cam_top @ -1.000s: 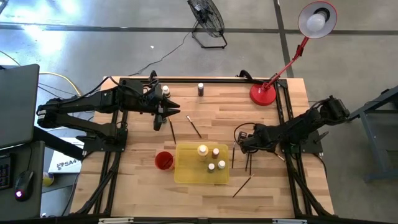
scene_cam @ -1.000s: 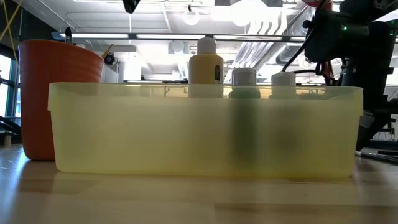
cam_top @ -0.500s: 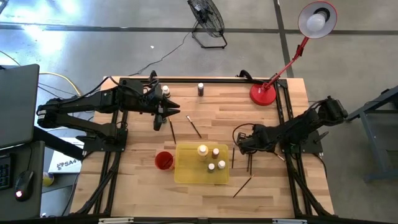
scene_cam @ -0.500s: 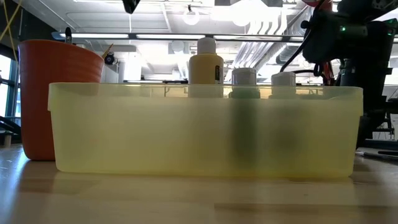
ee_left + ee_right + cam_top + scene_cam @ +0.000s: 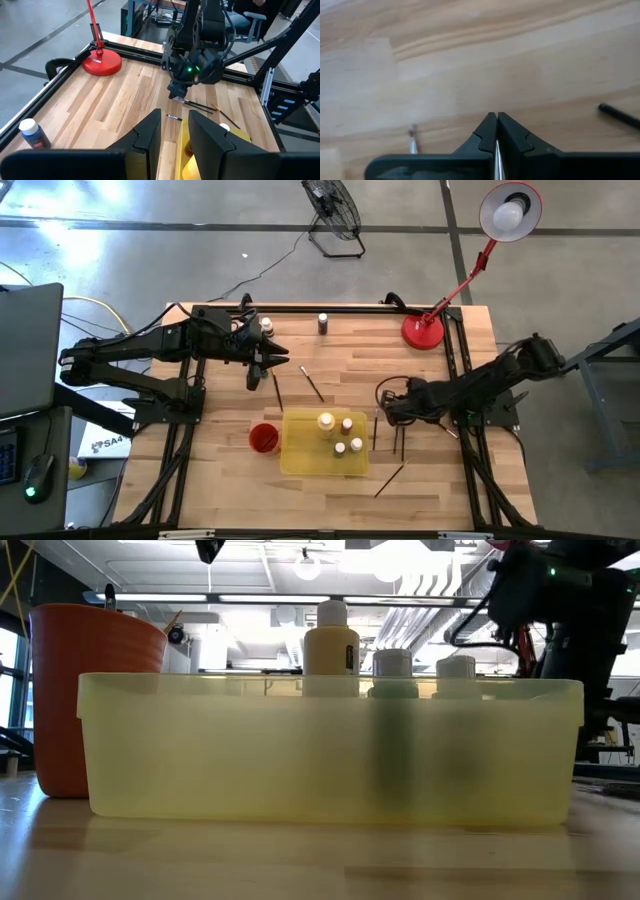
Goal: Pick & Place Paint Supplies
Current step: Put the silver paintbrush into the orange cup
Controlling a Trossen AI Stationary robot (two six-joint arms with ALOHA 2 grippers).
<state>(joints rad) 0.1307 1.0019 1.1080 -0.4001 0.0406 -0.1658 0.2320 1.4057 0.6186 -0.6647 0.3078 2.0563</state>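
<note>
Right of centre, the right end effector (image 5: 496,131) pinches a thin paintbrush (image 5: 496,159) that could slip sideways when lifted.

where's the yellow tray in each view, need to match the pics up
High view: yellow tray at lower middle, right of the red cup.
Low view: tray wall fills the foreground.
Left wrist view: only a yellow corner shows.
Right wrist view: not in it.
Shared landmark: the red cup, beside the tray in high and low views.
</note>
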